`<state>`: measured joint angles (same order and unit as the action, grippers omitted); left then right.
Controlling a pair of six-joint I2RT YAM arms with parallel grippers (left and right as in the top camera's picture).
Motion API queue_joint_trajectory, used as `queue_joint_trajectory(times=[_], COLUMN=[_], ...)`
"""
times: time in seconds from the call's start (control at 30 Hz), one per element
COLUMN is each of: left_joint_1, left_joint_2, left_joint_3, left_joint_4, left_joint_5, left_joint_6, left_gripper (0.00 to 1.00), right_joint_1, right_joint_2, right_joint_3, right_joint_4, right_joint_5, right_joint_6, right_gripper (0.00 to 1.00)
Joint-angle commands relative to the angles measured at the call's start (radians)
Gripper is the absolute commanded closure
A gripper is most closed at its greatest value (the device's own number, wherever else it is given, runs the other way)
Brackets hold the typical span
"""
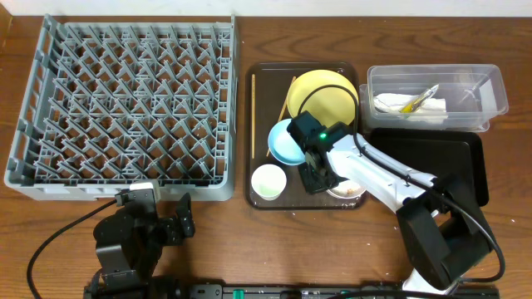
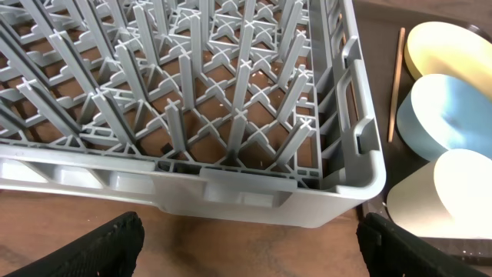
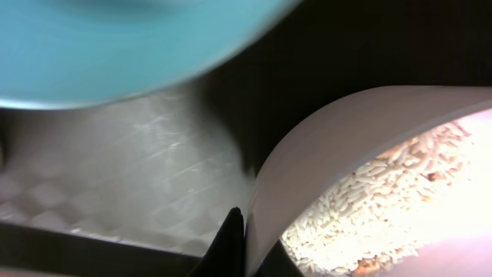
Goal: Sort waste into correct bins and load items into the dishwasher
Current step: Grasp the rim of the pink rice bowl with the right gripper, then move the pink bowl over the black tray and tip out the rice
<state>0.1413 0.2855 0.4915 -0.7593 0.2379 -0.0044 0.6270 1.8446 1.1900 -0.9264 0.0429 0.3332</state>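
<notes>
No writing, label, brand or number can be read anywhere. The green-and-yellow sachet wrapper (image 1: 413, 101), in the clear tub (image 1: 490, 83) near the far right corner of the tabletop (image 1: 515, 33), shows no legible print.

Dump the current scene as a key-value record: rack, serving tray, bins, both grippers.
dish rack: grey, holds no dishes
serving tray: yellow plate, blue bowl, white cup, white bowl with rice, chopsticks
clear tub: napkin and sachet inside
black tray: no waste visible
left gripper: open, in front of the rack
right gripper: at the white bowl's rim, shut
</notes>
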Motion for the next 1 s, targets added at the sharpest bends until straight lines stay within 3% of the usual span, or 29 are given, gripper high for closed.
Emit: queue_joint_trajectory(times=[0.0, 0.23, 0.53, 0.97], left_joint_1=[0.002, 0.002, 0.002, 0.002], left_joint_2=[-0.002, -0.002, -0.002, -0.002], left_joint_3=[0.014, 0.014, 0.014, 0.014], left_joint_4=[0.000, 0.000, 0.000, 0.000], left_joint_5=[0.013, 0.013, 0.013, 0.013], left_joint_6=[-0.015, -0.014, -0.014, -0.014], left_gripper=[0.09, 0.09, 0.09, 0.10], right_joint_1=[0.009, -0.025, -0.230, -0.646], right_joint_2=[-0.064, -0.227, -0.438, -0.475], right_joint_3=[0.074, 0.099, 0.055, -0.096], right_joint_4=[-0.044, -0.124, -0.166, -0.061], right_joint_5=[-0.032, -0.033, -0.041, -0.510], right_joint_6=[0.006, 0.008, -0.007, -0.258], right_gripper=[0.99, 0.99, 0.99, 0.99])
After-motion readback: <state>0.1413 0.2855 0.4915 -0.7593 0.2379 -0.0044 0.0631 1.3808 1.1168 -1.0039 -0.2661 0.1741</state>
